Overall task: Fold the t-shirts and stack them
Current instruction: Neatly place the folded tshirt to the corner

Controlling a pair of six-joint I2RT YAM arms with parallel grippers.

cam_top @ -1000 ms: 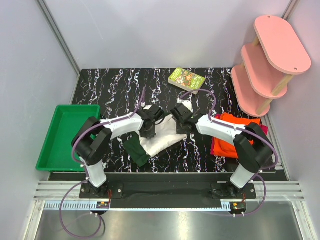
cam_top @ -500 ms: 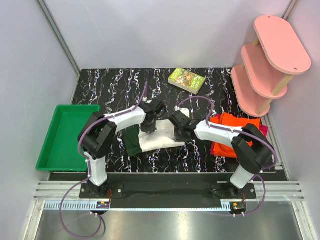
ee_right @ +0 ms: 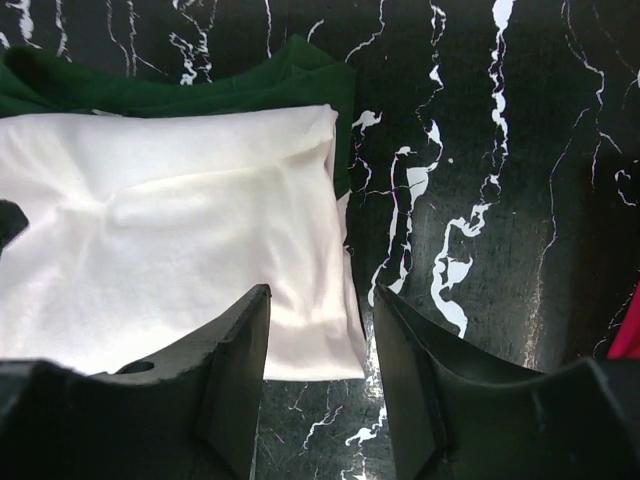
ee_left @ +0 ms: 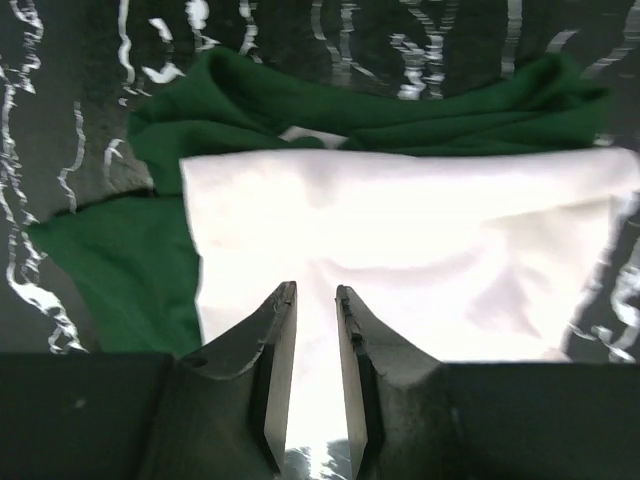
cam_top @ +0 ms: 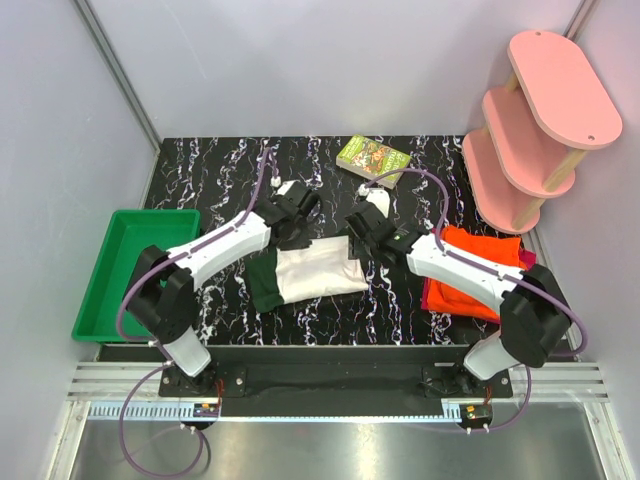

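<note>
The left hand [ee_left: 315,340] hangs over the white shirt [cam_top: 318,272]. Its jaws stand a narrow slit apart, and only white shows in the slit, but the cloth lies below the jaws and the hand is free. From above, both black hands are plain to see at the ends of the white arms. The right hand [ee_right: 320,380] has its jaws about half open and grips nothing; the shirt's corner lies flat under the gap. The right arm covers part of the orange shirt [cam_top: 470,262], and only a sliver of the magenta shirt [cam_top: 527,258] shows beneath the orange.

The white shirt lies mid-bench [cam_top: 220,180], folded into a rough rectangle with a plain white panel up and lightly creased. Dark green sleeve cloth bunches out at its left end and along one long edge. The orange and magenta pile sits well to its right.
</note>
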